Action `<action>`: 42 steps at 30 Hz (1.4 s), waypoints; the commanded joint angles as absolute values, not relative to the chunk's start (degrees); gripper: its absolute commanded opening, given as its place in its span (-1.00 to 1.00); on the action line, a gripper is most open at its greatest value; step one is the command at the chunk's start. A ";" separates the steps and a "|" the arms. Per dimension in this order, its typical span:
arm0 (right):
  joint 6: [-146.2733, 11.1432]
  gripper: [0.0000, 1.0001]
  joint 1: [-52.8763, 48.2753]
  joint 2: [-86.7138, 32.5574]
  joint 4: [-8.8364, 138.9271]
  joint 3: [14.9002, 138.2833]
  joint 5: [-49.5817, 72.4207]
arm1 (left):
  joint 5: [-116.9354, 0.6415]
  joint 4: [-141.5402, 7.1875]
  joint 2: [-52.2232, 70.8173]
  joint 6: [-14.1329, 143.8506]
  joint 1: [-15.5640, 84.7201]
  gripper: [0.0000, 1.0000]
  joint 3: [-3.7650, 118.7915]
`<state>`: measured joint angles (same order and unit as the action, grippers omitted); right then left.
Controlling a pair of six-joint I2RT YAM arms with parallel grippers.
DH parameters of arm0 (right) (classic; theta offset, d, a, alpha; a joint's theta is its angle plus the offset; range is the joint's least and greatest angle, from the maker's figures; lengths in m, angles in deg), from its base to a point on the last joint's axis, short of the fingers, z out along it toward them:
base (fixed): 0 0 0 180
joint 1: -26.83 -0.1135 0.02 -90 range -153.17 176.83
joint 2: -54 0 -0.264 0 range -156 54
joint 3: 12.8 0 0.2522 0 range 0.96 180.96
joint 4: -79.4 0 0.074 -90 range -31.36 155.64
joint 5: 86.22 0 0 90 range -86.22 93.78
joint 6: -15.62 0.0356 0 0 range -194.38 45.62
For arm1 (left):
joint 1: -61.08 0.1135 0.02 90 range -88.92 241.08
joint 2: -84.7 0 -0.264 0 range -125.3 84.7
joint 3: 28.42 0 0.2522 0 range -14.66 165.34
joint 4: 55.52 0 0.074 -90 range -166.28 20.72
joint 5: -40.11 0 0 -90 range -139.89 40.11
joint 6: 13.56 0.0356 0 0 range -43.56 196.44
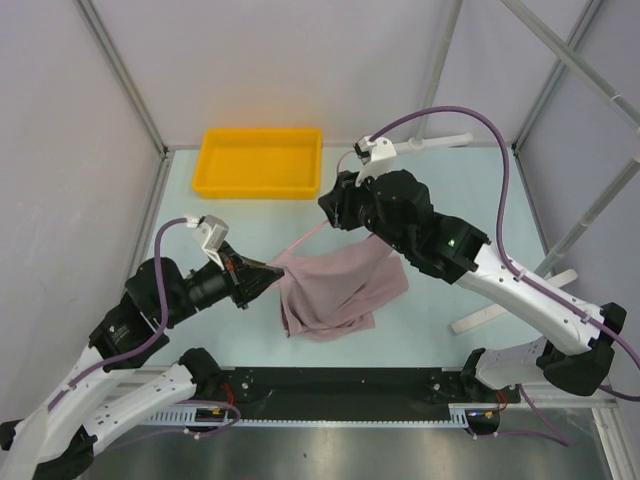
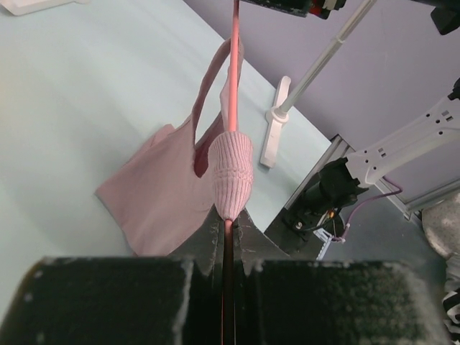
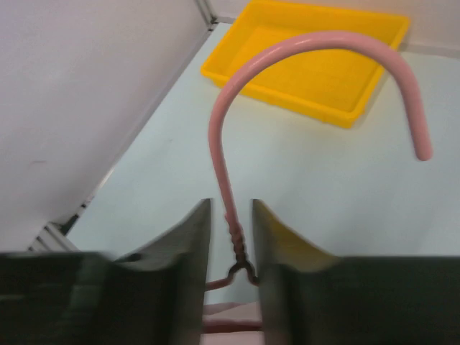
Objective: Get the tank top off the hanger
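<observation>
The light-pink wire hanger hangs above the table between both grippers. The dusty pink tank top droops from it onto the table. My left gripper is shut on one end of the hanger wire, right below a bunched strap of the tank top. My right gripper is closing on the hanger at its neck. In the right wrist view its jaws stand narrowly apart around the twisted neck, and the wire's base touches them. The hook curves up past the fingers.
A yellow tray sits at the back left of the table and shows in the right wrist view. A white rack foot lies at the right, with its pole and foot also in the left wrist view. Grey frame poles stand at the corners.
</observation>
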<state>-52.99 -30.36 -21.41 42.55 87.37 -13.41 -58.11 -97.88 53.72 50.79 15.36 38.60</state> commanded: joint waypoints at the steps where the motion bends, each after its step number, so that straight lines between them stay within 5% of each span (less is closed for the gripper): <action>1: -51.62 -0.67 -31.18 -20.44 44.11 87.62 -13.09 | -57.44 -89.85 53.06 49.11 15.64 -1.00 40.27; 4: -51.88 -1.00 -31.18 -20.53 43.58 87.88 -14.41 | -57.97 -90.11 53.24 49.02 15.73 -1.00 40.28; 7: -52.76 -1.00 -31.27 -20.53 42.62 88.41 -16.42 | -57.19 -92.12 53.68 48.93 15.64 -0.91 40.63; 8: -53.02 -1.00 -31.36 -20.53 42.18 88.76 -17.13 | -55.70 -93.00 53.85 48.84 15.73 -0.47 41.06; 10: -53.90 -1.00 -31.44 -20.70 40.78 89.11 -19.41 | -53.93 -95.54 54.90 48.67 15.64 -0.05 41.50; 11: -54.16 -1.00 -31.45 -20.70 40.42 89.11 -20.12 | -52.97 -96.08 55.60 48.75 15.64 0.58 41.85; 12: -54.86 -1.00 -31.45 -20.36 39.98 88.94 -20.74 | -52.61 -96.70 56.05 49.10 15.64 0.67 42.03; 17: -56.97 -1.00 -31.18 -19.04 39.72 87.79 -22.32 | -53.04 -98.72 59.48 49.63 15.64 0.74 44.13; 23: -58.81 -1.00 -30.92 -17.46 38.31 87.18 -22.42 | -54.54 -99.16 59.57 48.58 15.64 0.57 45.55; 28: -63.12 -1.00 -29.26 -12.72 39.71 84.29 -8.23 | -61.28 -97.85 57.46 53.05 15.64 0.13 46.51; 33: -64.71 -1.00 -25.56 -6.92 37.52 82.09 6.46 | -70.44 -96.62 53.42 56.40 15.64 -0.10 46.34; 37: -66.21 -1.00 -22.32 -2.25 35.76 79.45 14.66 | -87.87 -88.72 50.44 56.05 15.64 0.23 42.75; 42: -66.47 -1.00 -20.20 -0.05 34.09 78.57 21.61 | -93.31 -82.29 42.44 57.62 13.36 0.28 43.34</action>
